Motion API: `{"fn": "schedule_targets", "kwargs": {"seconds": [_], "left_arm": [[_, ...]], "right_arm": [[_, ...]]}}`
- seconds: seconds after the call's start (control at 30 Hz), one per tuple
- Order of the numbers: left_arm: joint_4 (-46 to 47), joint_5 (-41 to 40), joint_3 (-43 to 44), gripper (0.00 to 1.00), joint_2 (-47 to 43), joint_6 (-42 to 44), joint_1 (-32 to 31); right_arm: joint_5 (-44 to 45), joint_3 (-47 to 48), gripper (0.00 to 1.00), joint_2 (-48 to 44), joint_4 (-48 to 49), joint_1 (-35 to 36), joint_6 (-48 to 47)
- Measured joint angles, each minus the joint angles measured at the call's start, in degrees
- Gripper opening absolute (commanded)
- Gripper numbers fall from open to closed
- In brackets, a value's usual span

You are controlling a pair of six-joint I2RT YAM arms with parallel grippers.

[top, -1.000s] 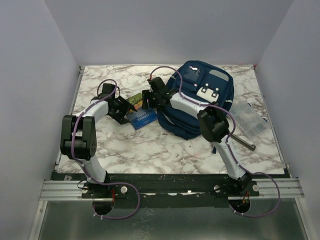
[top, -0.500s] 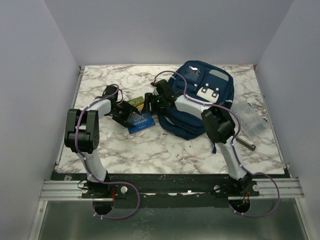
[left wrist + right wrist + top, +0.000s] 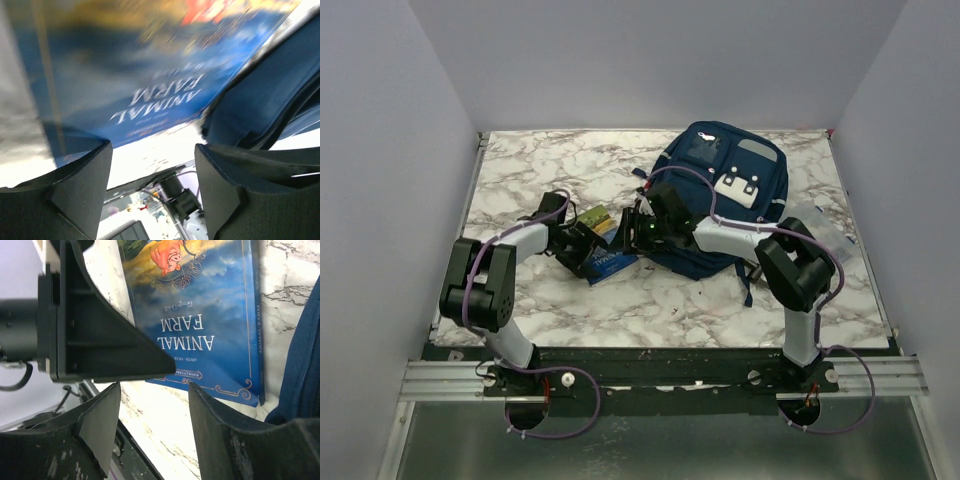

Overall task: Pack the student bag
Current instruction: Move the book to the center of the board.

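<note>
The student bag [image 3: 720,195] is a navy backpack lying flat at the back right of the marble table [image 3: 650,305]. Left of it lies a blue "Animal Farm" book [image 3: 610,262], cover up, its right edge close to the bag. My left gripper [image 3: 578,243] is at the book's left side, my right gripper [image 3: 634,233] at its right side, between book and bag. In the left wrist view the book [image 3: 150,75] is blurred above the open left gripper [image 3: 152,165], with the bag [image 3: 270,100] at right. In the right wrist view the right gripper [image 3: 155,410] is open just short of the book [image 3: 210,315], and nothing is between either pair of fingers.
A clear plastic pouch [image 3: 832,232] lies right of the bag, partly behind my right arm's elbow [image 3: 798,265]. Grey walls close in the table on three sides. The left gripper's black finger [image 3: 100,340] reaches into the right wrist view, close to the right gripper.
Both grippers have come toward the near edge and closer together, and the book has slid and turned with them. The right jaws have narrowed slightly.
</note>
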Motion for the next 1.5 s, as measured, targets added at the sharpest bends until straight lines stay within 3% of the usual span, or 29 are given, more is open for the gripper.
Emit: {"fn": "schedule_targets", "kwargs": {"seconds": [0.1,0.27,0.47,0.6,0.77,1.07,1.33,1.5], "left_arm": [[-0.3,-0.5,-5.0,0.72,-5.2,1.3,-0.5],[-1.7,-2.3,-6.4,0.78,-11.8,7.9,0.6],[-1.0,-4.3,-5.8,0.81,-22.7,16.4,8.1],[-0.5,-4.3,-3.0,0.8,-23.4,19.2,13.5],[0.8,-3.2,-1.2,0.79,-20.5,20.5,15.9],[0.9,-0.2,-3.4,0.78,-19.9,22.9,15.9],[0.2,0.0,-9.4,0.77,-25.3,24.9,10.1],[-0.4,-0.2,-11.7,0.77,-27.5,26.1,4.7]], "right_arm": [[3.7,0.0,0.61,-2.2,-3.3,1.1,-3.3],[10.1,1.2,0.63,-2.3,-5.9,3.1,-9.4],[16.6,12.0,0.63,6.2,-7.8,3.8,-16.2],[22.2,17.4,0.63,11.3,-9.1,4.7,-20.8],[28.0,21.2,0.63,14.1,-10.1,7.2,-26.5],[35.8,4.3,0.59,5.9,-0.8,15.1,-32.1],[24.5,-16.3,0.59,-8.5,7.0,17.9,-20.6],[22.8,-19.7,0.63,-15.0,-0.6,18.8,-11.7]]}}
